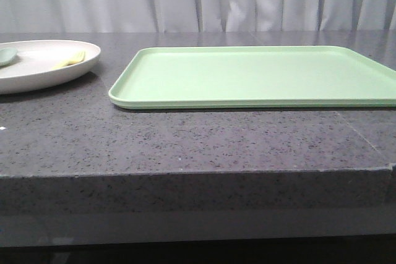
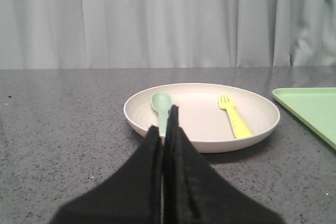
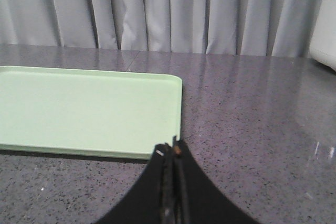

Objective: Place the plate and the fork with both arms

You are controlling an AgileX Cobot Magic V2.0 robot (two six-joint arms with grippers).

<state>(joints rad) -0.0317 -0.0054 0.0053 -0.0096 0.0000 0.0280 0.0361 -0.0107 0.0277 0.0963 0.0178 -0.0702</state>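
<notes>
Fork, small pale yellow plastic [image 2: 234, 117], lies in round cream plate [image 2: 262, 129] near table's left edge, handle toward clenched, empty left gripper [image 2: 167, 124]; clenched right gripper [image 3: 173, 150] farther.

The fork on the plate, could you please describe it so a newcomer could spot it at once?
Left of the green tray sits a round cream plate on the grey counter. Two utensils lie in it. The fork is the pale yellow one with short tines, nearer the tray; the other is a grey-green spoon.

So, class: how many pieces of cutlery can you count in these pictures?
2. The fork and the spoon both lie in the plate, apart from each other. The tray holds none.
</notes>
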